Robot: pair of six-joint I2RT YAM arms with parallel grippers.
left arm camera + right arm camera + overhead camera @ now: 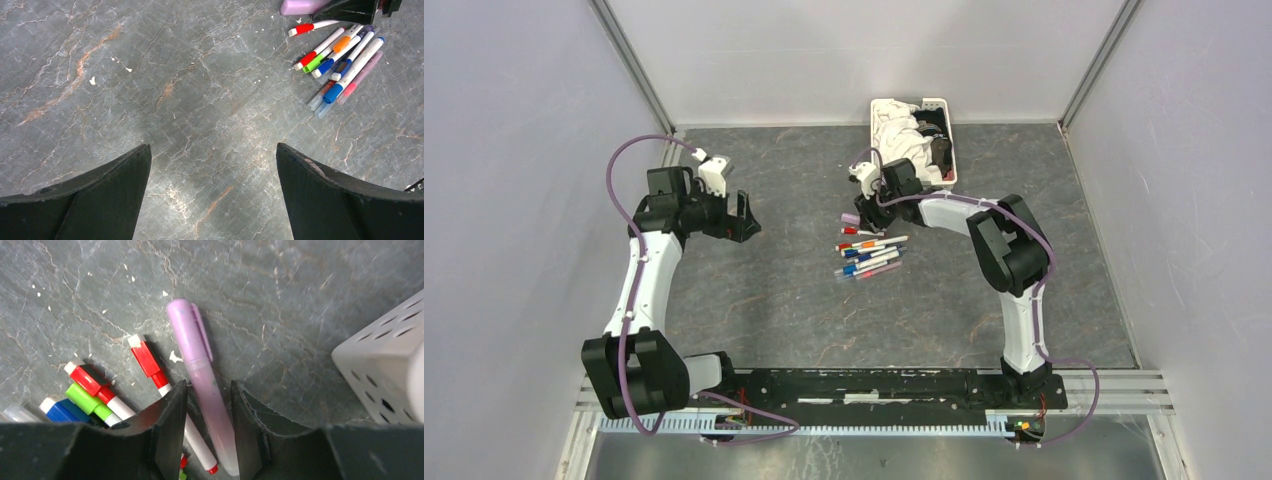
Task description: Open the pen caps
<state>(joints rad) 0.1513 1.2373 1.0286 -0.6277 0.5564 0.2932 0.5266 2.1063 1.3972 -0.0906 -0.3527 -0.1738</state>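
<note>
Grey veined desk (pixel 784 300) fills the floor of a pale walled cell, with a white basket (pixel 939 105) of cloths at the far edge. Both arms reach inward from the near rail. The left tool (pixel 212 147) hangs wide open and empty over bare stone, well apart from the pens (pixel 340 65), which lie in a loose fan near the middle of the desk. The right tool (pixel 207 390) is low beside the basket and straddles the barrel of a lilac pen (pixel 200 375) at the far end of that fan. Its jaws are narrowed, with slim gaps showing either side, so it seems not to be gripping yet, though the angle is steep. The lilac cap (pixel 182 325) points away from the jaws and lies flat on the desk, just beside a red-capped pen (pixel 147 360). These pens look light, stiff and smooth, likely to roll or skid if nudged. The caps are short and probably press-fitted. A sound hold would be one tool on the barrel's middle and the other across the cap, pulling straight along the pen.
</note>
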